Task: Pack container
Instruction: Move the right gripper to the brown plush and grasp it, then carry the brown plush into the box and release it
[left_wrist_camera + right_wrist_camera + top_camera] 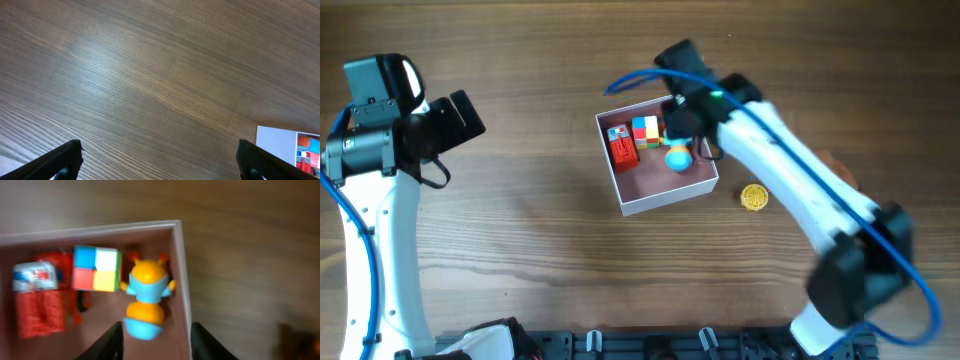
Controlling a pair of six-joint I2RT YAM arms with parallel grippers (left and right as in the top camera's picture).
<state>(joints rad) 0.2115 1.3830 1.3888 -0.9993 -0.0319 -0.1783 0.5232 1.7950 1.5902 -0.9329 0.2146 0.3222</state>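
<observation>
The container is a square white-walled box with a pink floor at the table's middle. In it lie a red toy, a colour cube and a blue-and-orange figure. My right gripper hovers over the box's far right corner. In the right wrist view it is open and holds nothing, with the figure lying just ahead of the fingers, beside the cube and the red toy. The box wall runs between the fingers. My left gripper is open and empty at the far left.
A small yellow round piece lies on the wood right of the box. A brownish thing shows partly behind my right arm. The left wrist view shows bare wood, my open fingers and the box's corner.
</observation>
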